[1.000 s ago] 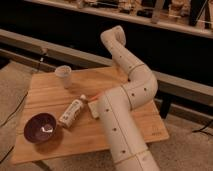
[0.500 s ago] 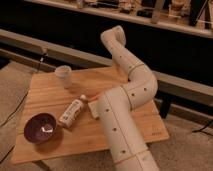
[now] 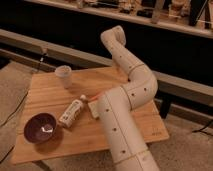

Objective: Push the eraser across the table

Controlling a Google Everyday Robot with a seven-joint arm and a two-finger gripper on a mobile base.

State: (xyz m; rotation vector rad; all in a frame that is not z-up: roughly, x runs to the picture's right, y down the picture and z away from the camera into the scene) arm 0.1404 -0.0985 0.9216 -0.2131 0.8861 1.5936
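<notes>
Eraser [image 3: 93, 108]: a small pale beige block lies flat near the middle of the table [image 3: 50, 95], partly hidden beneath the robot's thick white arm [image 3: 120, 127].
Bowl [image 3: 41, 128]: dark purple and round, it sits at the table's front left corner. A pale spot shows inside; whether that is a glint or an object cannot be told.
Cup [image 3: 64, 76]: small and pale, it stands upright near the table's back left corner. Its inside is visible from this angle.
White tube [image 3: 71, 113]: it lies on its side left of the table's middle, white cap pointing toward the back, between the bowl and the eraser.
Orange stick [image 3: 96, 98]: a thin sliver near the table's middle, just behind the eraser and partly covered by the arm.
Gripper [image 3: 116, 34]: it is hidden behind the arm, pointing down above the table and well apart from the eraser. Whether it is spread or closed cannot be told.
Arm: it rises over the table's front edge, bends at a rounded elbow above the table's right half, then reaches up and back.
Table: light bamboo-coloured planks, roughly square.
Room: grey floor around the table, a long pale ledge behind the table's back edge, and a cluttered shelf above.
</notes>
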